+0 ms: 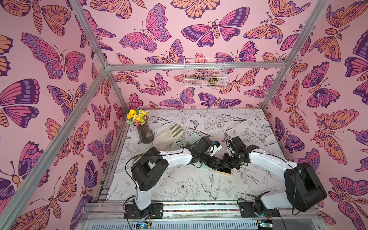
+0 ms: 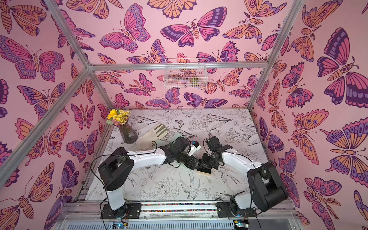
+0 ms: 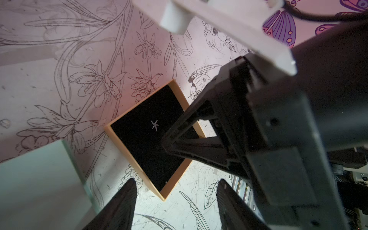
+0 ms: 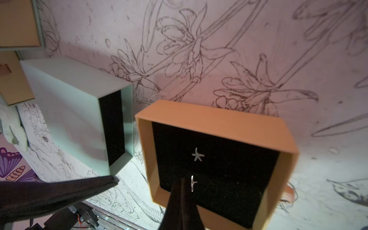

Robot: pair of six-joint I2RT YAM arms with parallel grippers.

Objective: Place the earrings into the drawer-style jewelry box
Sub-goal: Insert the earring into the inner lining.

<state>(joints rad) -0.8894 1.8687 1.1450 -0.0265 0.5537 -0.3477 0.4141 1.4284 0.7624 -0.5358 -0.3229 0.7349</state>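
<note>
**Both top views:** the tan drawer (image 1: 224,172) (image 2: 205,171) sits near-centre on the table (image 1: 179,189), partly hidden.

**Left wrist view:** the left gripper (image 3: 175,199) is released and empty beside the drawer. One star earring (image 3: 155,125) lies on the black lining (image 3: 143,143).

**Right wrist view:** the right gripper (image 4: 182,187) is clenched. The second earring (image 4: 192,183) stands on edge at its tip; whether it is grasped cannot be told.

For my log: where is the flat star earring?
In the right wrist view the star earring lies inside the black-lined tan drawer, near the second earring.
</note>
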